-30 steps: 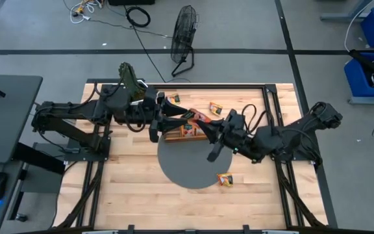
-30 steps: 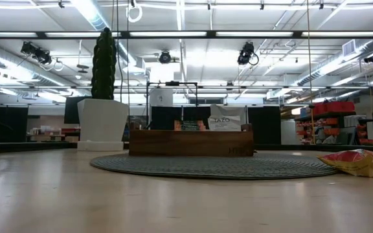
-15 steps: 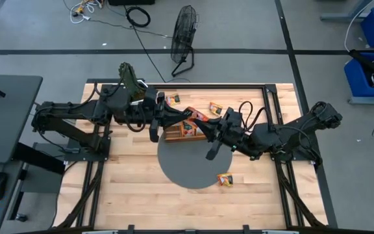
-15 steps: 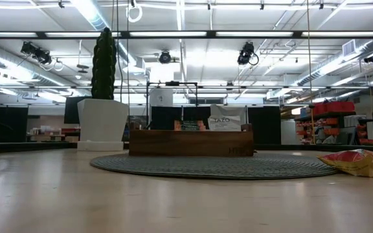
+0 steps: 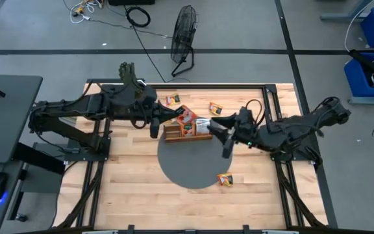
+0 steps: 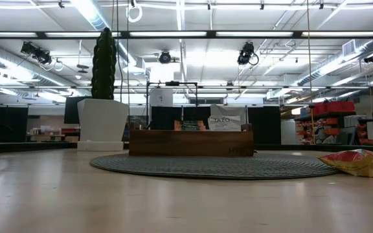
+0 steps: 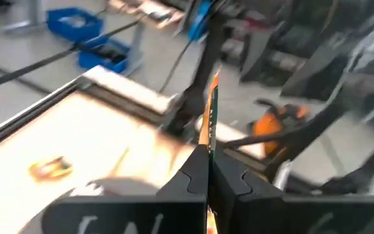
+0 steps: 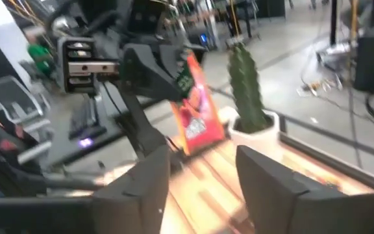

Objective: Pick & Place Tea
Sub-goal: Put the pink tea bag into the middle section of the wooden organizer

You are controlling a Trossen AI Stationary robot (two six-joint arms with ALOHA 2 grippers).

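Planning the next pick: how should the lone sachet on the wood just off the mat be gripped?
Probably from straight above, pinching across two opposite edges of the sachet. It lies flat on the table, so no side offers a face. The right gripper, open, is nearer.

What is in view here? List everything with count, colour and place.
held sachet: one, orange-red, above the tray
loose sachets: three, orange, on the table
tray: one, brown wood, on the mat's far edge, holding more sachets
mat: one, grey, round, mid-table
cactus: one, green, white pot, far-left corner
fan: one, black, floor beyond
left gripper: shut on held sachet
right gripper: open, facing it
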